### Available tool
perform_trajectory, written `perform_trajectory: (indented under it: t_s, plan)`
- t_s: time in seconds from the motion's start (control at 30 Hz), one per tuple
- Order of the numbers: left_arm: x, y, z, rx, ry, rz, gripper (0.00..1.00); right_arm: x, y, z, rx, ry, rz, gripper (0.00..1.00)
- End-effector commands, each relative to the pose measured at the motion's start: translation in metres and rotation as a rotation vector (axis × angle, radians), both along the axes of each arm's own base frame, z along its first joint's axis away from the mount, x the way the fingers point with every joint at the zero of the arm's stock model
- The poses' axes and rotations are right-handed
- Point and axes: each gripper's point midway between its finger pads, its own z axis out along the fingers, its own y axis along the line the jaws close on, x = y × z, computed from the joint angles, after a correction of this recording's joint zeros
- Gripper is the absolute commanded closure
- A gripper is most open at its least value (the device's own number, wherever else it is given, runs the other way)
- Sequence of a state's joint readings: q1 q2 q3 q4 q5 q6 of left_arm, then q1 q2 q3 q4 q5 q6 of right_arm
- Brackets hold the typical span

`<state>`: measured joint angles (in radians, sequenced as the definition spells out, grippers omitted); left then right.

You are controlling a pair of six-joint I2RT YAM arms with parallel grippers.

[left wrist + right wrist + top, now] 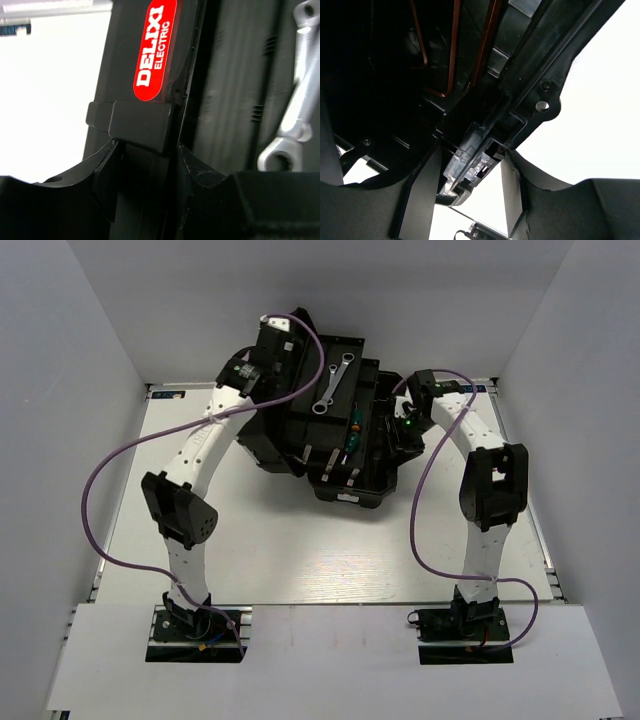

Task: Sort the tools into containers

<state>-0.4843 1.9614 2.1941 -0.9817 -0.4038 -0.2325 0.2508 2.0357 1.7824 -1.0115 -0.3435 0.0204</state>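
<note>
A big black case [345, 490] lies open in the middle of the worktop [300, 560]. Two silver wrenches [333, 382] lie inside its back half. A green screwdriver [354, 432] sits in the front half, near the right side. The left tool [145, 160] pinches the case's left edge, right by a red label [155, 47]. The right tool [470, 167] pinches the case's right edge.
</note>
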Motion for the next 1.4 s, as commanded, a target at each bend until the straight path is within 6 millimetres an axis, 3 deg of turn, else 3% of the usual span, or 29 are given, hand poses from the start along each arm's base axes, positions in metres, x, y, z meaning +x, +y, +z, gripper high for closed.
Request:
perform_trajectory:
  t_s: [0.0,0.27,0.33,0.53,0.63,0.7,0.77,0.83,0.93,1.0,1.1,1.13,1.2,1.23,1.3,1.37]
  plan:
    - [-0.081,-0.223,0.056,-0.588,0.020,-0.525,1.00,-0.026,0.081,0.024,0.176,-0.039,0.257,1.00]
    - [-0.119,-0.285,0.019,-0.594,0.108,-0.620,1.00,-0.030,0.088,0.026,0.189,-0.032,0.272,1.00]
    - [-0.124,-0.302,0.003,-0.601,0.137,-0.625,1.00,-0.032,0.088,0.025,0.193,-0.021,0.267,1.00]
    - [-0.133,-0.321,-0.039,-0.590,0.224,-0.642,1.00,-0.042,0.075,0.024,0.161,-0.001,0.229,1.00]
    - [-0.133,-0.324,-0.039,-0.601,0.219,-0.652,1.00,-0.045,0.062,0.021,0.119,-0.001,0.191,1.00]
    - [-0.130,-0.324,-0.028,-0.603,0.188,-0.660,1.00,-0.044,0.054,0.023,0.097,-0.016,0.177,0.99]
    - [-0.129,-0.325,-0.004,-0.620,0.141,-0.681,1.00,-0.044,0.049,0.025,0.100,-0.006,0.138,0.79]
    - [-0.130,-0.324,0.021,-0.638,0.097,-0.700,0.98,-0.040,0.046,0.033,0.118,-0.018,0.123,0.66]
    - [-0.134,-0.317,0.068,-0.671,-0.017,-0.748,0.86,-0.035,0.045,0.046,0.162,-0.036,0.113,0.54]
    - [-0.139,-0.305,0.099,-0.689,-0.080,-0.755,0.73,-0.034,0.044,0.054,0.198,-0.036,0.112,0.52]
    - [-0.135,-0.284,0.118,-0.680,-0.118,-0.702,0.61,-0.031,0.043,0.064,0.248,-0.037,0.107,0.34]
    - [-0.136,-0.275,0.114,-0.644,-0.106,-0.673,0.59,-0.026,0.041,0.070,0.265,-0.052,0.098,0.34]
    - [-0.135,-0.258,0.121,-0.617,-0.116,-0.636,0.54,-0.025,0.043,0.081,0.310,-0.064,0.109,0.13]
    - [-0.134,-0.252,0.112,-0.586,-0.103,-0.619,0.53,-0.022,0.037,0.083,0.313,-0.070,0.098,0.10]
    - [-0.142,-0.239,0.118,-0.571,-0.106,-0.613,0.50,-0.018,0.037,0.091,0.340,-0.096,0.095,0.10]
    - [-0.144,-0.230,0.109,-0.545,-0.089,-0.589,0.49,-0.012,0.029,0.093,0.350,-0.105,0.073,0.10]
